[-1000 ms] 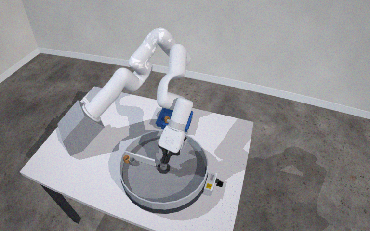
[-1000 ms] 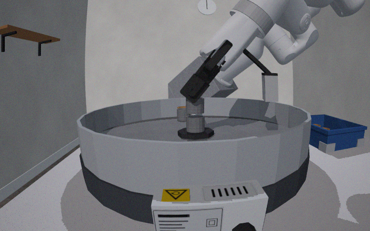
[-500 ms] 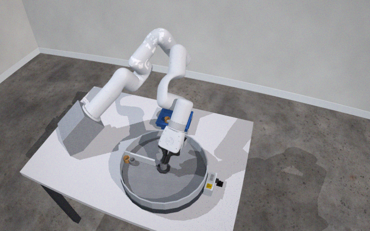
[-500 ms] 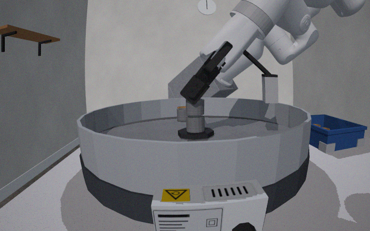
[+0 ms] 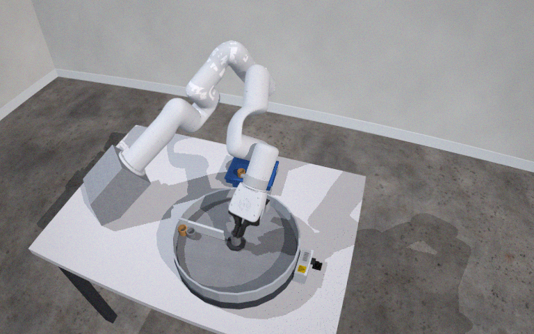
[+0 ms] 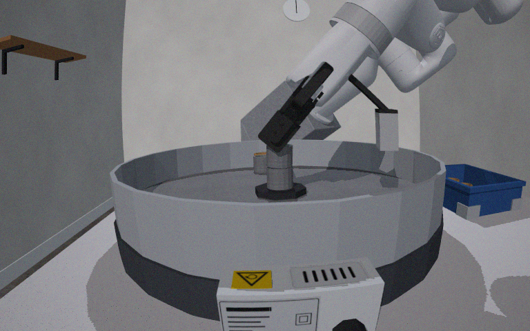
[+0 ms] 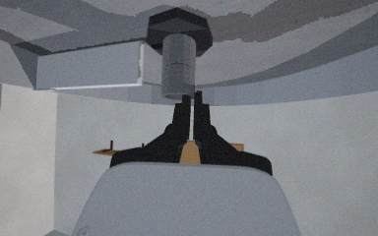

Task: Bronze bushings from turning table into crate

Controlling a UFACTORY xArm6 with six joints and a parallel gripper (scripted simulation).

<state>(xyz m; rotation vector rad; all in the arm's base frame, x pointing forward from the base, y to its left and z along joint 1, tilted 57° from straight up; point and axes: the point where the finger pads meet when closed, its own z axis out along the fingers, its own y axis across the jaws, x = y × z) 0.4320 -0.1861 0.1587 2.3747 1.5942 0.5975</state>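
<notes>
Exterior view is showing the tool [image 6: 275, 145], nearly shut, pinching the upper steel bushing [image 6: 280, 158] mid-turning table [image 6: 273, 229], so releasing, then fetching the bronze bushing [image 5: 182, 229] for the crate [image 6: 484, 195] at the table's [image 5: 98, 252] far edge, is seemingly coming next.

The arm [image 5: 252, 173] hides most of the crate [image 5: 233, 177].

The blue crate [image 5: 233, 176] sits behind the black pincer [image 5: 238, 231]. A bronze bushing [image 5: 182, 229] and grey steel bushing [image 5: 191, 232] lie left of it on the white desk's [image 5: 117, 252] grey turning table [image 5: 236, 281].
</notes>
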